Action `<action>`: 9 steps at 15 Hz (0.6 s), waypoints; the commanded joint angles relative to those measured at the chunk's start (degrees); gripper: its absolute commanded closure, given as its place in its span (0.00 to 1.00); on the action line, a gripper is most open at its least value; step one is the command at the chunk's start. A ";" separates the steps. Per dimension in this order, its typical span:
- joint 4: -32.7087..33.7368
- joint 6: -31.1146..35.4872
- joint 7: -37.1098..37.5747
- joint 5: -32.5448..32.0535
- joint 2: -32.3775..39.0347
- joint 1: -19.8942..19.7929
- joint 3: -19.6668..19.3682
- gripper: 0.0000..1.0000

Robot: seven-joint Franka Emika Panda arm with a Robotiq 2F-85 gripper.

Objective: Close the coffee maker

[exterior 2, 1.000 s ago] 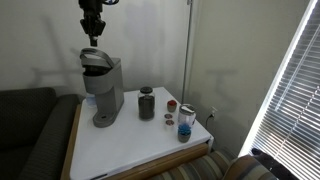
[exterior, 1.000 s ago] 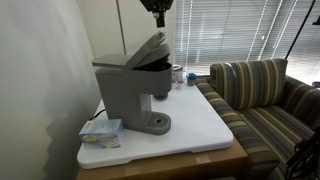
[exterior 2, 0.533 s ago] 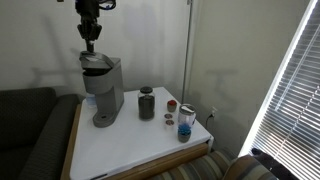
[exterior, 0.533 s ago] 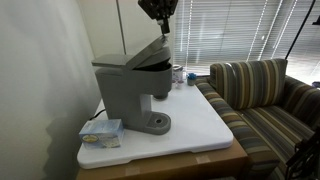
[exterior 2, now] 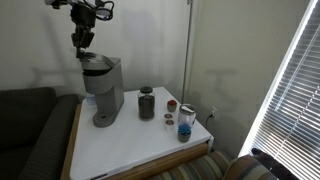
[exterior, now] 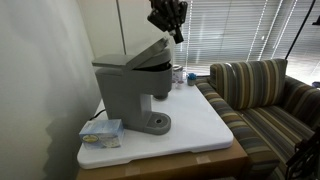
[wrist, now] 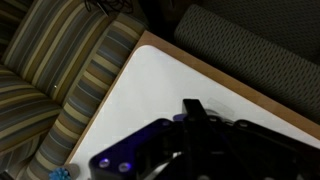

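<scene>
Up high, the gripper (exterior: 176,33) hangs tilted; whether its jaws are parted or together, I cannot tell; the coffee maker (exterior: 128,92) sits just below it, lid (exterior: 150,50) half raised.

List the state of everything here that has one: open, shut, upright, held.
coffee maker: upright, hinged lid tilted up, not closed.
gripper: in the air by the lid's raised edge, holding nothing; open or shut unclear.
dark canister: upright.
jar: upright.
blue-white box: lying flat beside the coffee maker's base.
window blinds: lowered.
</scene>
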 commanded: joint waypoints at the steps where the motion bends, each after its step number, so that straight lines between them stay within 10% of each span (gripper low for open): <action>1: 3.14 -1.24 0.49 -0.14 1.19 0.76 -0.88 1.00; 9: -1.38 4.33 0.97 1.04 -5.76 0.02 0.64 1.00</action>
